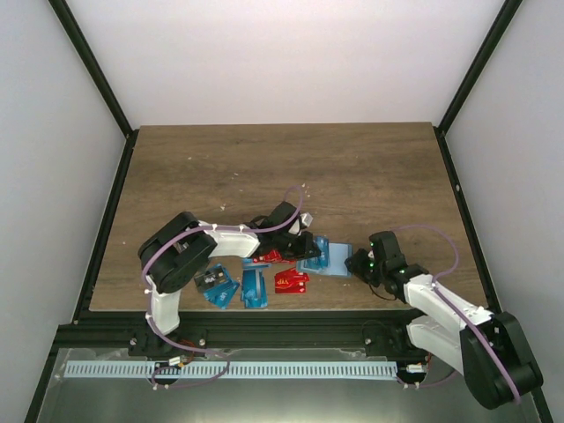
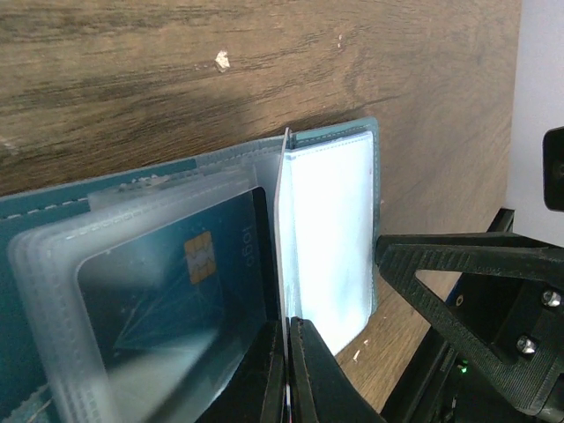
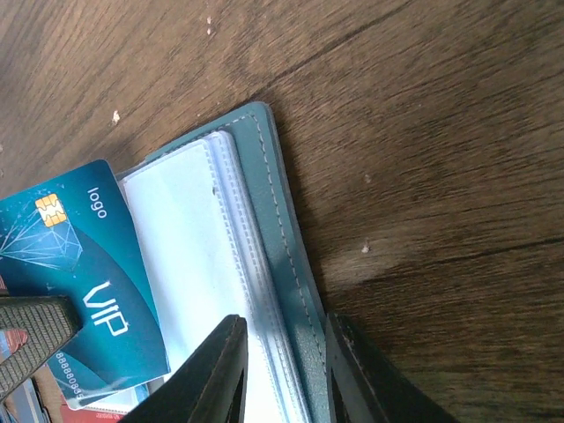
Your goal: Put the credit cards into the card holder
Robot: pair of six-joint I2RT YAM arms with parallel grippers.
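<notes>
The teal card holder (image 1: 328, 261) lies open on the table, its clear sleeves (image 2: 328, 238) fanned out. One sleeve holds a blue chip card (image 2: 176, 286). My left gripper (image 2: 288, 330) is shut on a thin card held edge-on, and its far end stands at the sleeve openings. It is blue, and in the right wrist view it reads VIP. My right gripper (image 3: 284, 328) grips the holder's right edge, with the cover and sleeve edges pinched between its fingers. From above, the left gripper (image 1: 304, 245) and right gripper (image 1: 352, 263) flank the holder.
Loose cards lie near the table's front edge: two blue ones (image 1: 216, 287) (image 1: 254, 286) and a red one (image 1: 291, 281). Another red card (image 1: 270, 256) lies under the left arm. The black frame rail (image 1: 264, 330) runs along the front, close in front of them.
</notes>
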